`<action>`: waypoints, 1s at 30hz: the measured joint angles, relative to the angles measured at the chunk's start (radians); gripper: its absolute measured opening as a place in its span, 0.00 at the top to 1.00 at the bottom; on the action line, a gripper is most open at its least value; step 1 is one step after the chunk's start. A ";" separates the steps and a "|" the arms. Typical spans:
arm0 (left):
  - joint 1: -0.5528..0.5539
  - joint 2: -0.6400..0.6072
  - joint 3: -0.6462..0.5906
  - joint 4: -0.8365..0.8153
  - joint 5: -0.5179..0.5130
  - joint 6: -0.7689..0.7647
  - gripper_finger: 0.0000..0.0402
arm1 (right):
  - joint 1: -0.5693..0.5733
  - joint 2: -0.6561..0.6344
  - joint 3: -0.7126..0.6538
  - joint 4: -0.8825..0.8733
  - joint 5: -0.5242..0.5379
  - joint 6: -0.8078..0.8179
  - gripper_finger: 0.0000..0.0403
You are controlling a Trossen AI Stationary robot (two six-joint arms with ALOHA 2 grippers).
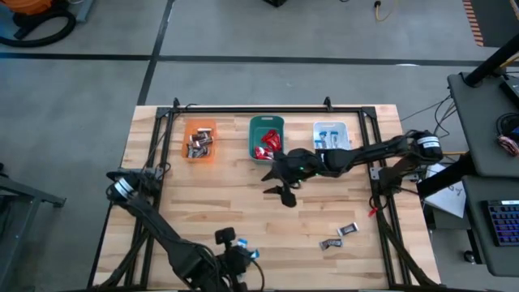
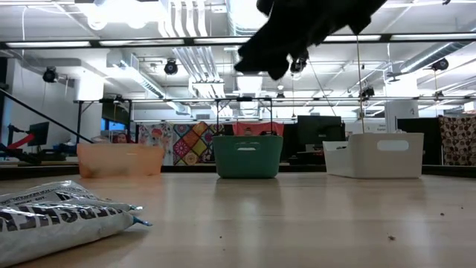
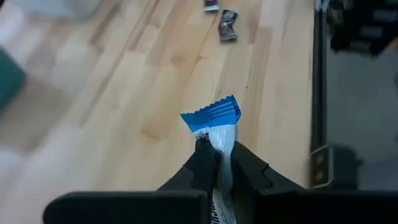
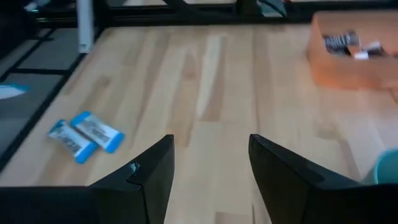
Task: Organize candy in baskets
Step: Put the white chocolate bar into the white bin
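Note:
My left gripper (image 3: pixel 217 155) is at the table's near edge (image 1: pixel 247 255), shut on a blue-and-white candy (image 3: pixel 219 134). My right gripper (image 4: pixel 211 149) is open and holds nothing; it hovers just on the near side of the teal basket (image 1: pixel 266 138), and the low view shows it high above the table (image 2: pixel 286 56). The orange basket (image 1: pixel 199 139) holds dark silver-grey candies, the teal one red candies, and the whitish basket (image 1: pixel 331 135) blue-and-white ones. Two dark candies (image 1: pixel 349 229) (image 1: pixel 330 243) lie on the table's near right part. My left gripper pinches the blue-and-white candy between its two fingers, which lie along its length. The blue crimped end (image 3: pixel 214 115) sticks out past the fingertips (image 3: pixel 202 152). The rest of the wrapper runs back between the fingers. The candy looks lifted off the wood.
Two more blue-and-white candies (image 4: pixel 84 137) lie on the wood in the right wrist view. A blue-and-white candy (image 2: pixel 59 216) lies close before the low camera. A black metal frame (image 1: pixel 243 107) runs around the table's edges. Bare wood stretches between the baskets and the near edge.

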 joint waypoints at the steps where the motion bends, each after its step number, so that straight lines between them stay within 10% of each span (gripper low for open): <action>1: 0.002 -0.006 -0.003 0.003 -0.001 0.056 0.98 | 0.008 -0.016 0.000 -0.007 -0.002 -0.011 0.52; 11: 0.007 -0.190 -0.238 0.142 -0.145 0.313 0.98 | 0.123 -0.092 -0.013 0.024 -0.003 -0.081 0.53; 22: 0.070 -0.465 -0.843 1.029 -0.146 0.623 0.98 | 0.212 -0.010 -0.026 0.402 0.001 -0.139 0.52; 30: 0.112 -0.505 -1.019 1.418 -0.106 0.847 0.98 | 0.201 0.145 -0.010 0.645 0.009 -0.139 0.52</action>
